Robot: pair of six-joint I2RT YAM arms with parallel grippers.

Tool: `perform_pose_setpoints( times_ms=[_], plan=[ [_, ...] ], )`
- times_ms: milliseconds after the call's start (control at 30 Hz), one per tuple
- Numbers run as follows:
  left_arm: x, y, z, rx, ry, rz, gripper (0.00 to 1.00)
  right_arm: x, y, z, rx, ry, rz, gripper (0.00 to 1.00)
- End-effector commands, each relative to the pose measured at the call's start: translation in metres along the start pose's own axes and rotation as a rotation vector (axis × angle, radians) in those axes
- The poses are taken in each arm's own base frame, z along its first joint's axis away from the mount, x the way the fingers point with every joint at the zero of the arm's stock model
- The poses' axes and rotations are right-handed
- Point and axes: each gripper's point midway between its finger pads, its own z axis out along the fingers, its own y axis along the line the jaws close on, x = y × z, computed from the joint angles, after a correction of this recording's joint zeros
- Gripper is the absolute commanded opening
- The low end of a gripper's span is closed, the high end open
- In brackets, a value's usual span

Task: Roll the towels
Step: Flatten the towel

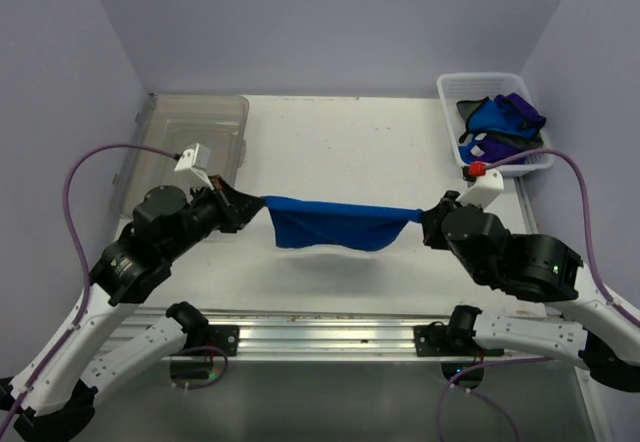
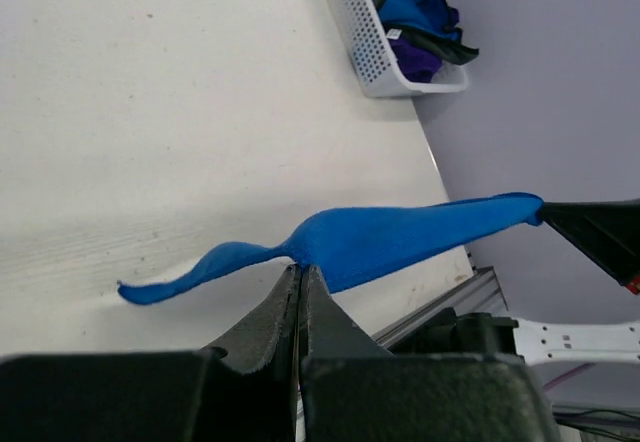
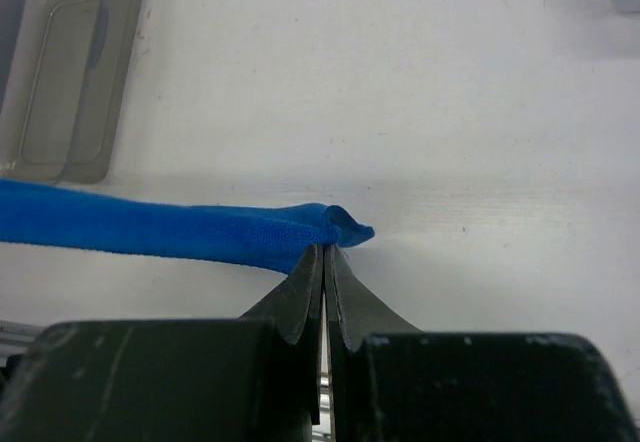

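Note:
A royal blue towel (image 1: 335, 224) hangs stretched above the table between my two grippers, sagging in the middle. My left gripper (image 1: 258, 205) is shut on its left corner; in the left wrist view the towel (image 2: 400, 240) runs off to the right from the left gripper (image 2: 300, 267). At the other end my right gripper (image 1: 424, 216) pinches the right corner, and the right wrist view shows the towel (image 3: 150, 230) pulled taut leftward from the right gripper (image 3: 326, 246). More blue and purple towels (image 1: 502, 122) lie heaped in a white basket.
The white basket (image 1: 470, 85) stands at the back right corner. A clear plastic bin (image 1: 185, 122) sits at the back left. Purple walls close in on the table on three sides. A metal rail (image 1: 320, 337) runs along the near edge.

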Motion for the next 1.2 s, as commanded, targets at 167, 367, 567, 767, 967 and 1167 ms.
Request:
perform_pose_setpoints(
  times_ms=[167, 367, 567, 767, 967, 1167],
  plan=[
    [0.015, -0.017, -0.058, 0.161, 0.012, -0.027, 0.0, 0.0, -0.003, -0.022, -0.061, 0.071, 0.014, 0.0],
    [0.004, -0.021, -0.071, 0.15, -0.015, -0.065, 0.0, 0.0, 0.012, -0.019, -0.072, 0.096, 0.064, 0.0],
    [0.001, 0.017, -0.019, -0.113, 0.005, -0.058, 0.0, -0.002, 0.006, 0.015, 0.103, 0.019, -0.069, 0.0],
    [-0.003, 0.035, 0.082, -0.226, 0.095, 0.057, 0.0, -0.018, 0.001, 0.108, 0.139, 0.037, -0.083, 0.0],
    [-0.03, 0.112, 0.182, -0.371, 0.131, 0.052, 0.0, -0.018, -0.009, 0.225, 0.24, 0.125, -0.132, 0.0],
    [-0.032, 0.165, 0.235, -0.423, 0.207, 0.035, 0.0, -0.037, -0.016, 0.289, 0.254, 0.149, -0.105, 0.0]
  ],
)
